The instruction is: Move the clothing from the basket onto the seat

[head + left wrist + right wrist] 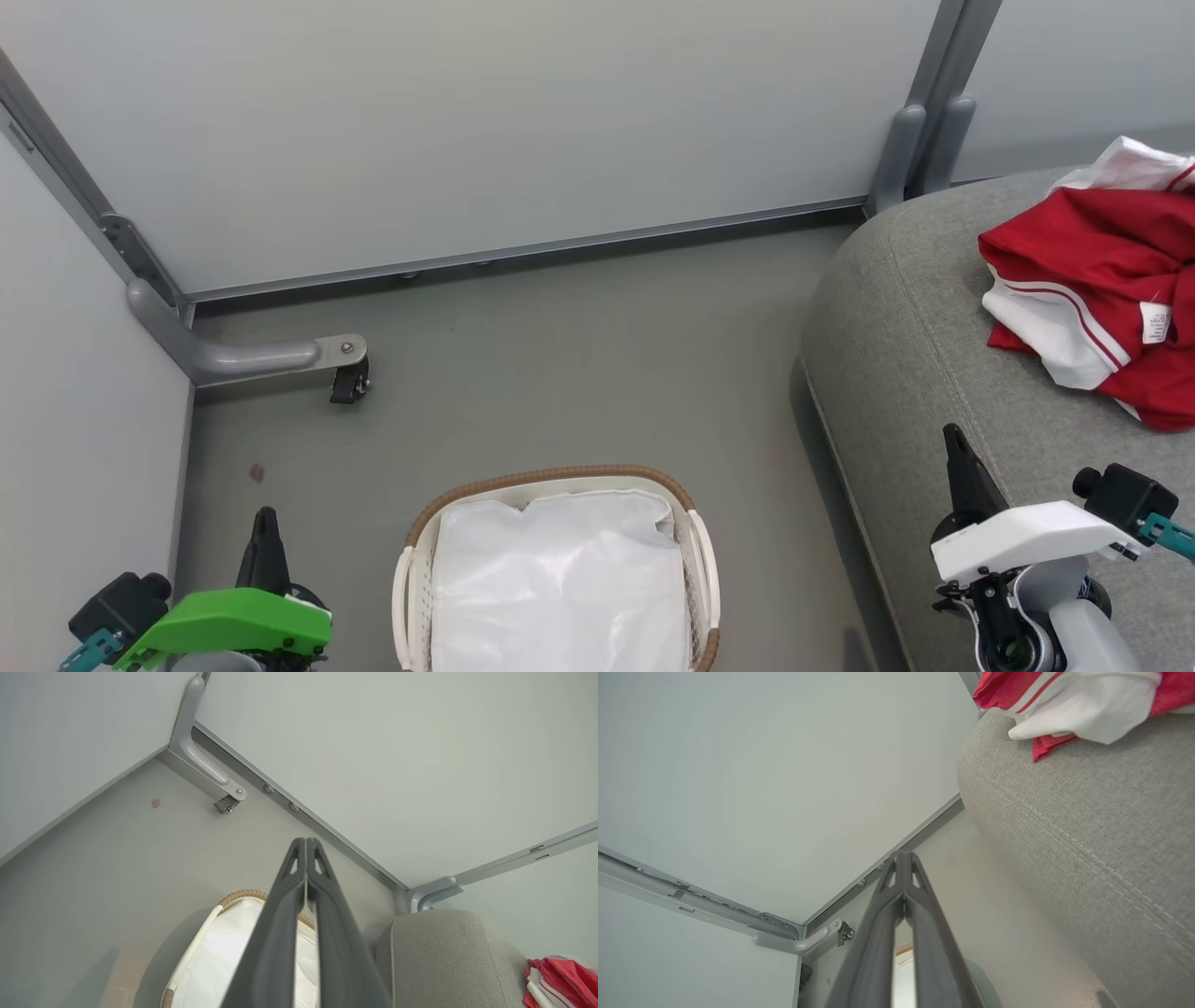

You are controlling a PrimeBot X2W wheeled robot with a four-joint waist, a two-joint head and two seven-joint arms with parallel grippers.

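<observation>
The red and white clothing [1106, 280] lies bunched on the grey seat [934, 373] at the right of the head view; it also shows as clothing [558, 982] at the left wrist view's lower right and as clothing [1069, 704] atop the seat [1087, 826] in the right wrist view. The white basket [411, 569] with a brown rim stands on the floor at bottom centre, and I see just its white liner [560, 579] inside. My left gripper [264, 515] is shut and empty left of the basket [205, 933]. My right gripper [952, 434] is shut and empty above the seat's front part.
Pale partition panels close off the back and left. A grey metal foot with a small black caster [350, 383] juts onto the grey floor [560, 373] at the left. Another panel post [920, 140] stands behind the seat's corner.
</observation>
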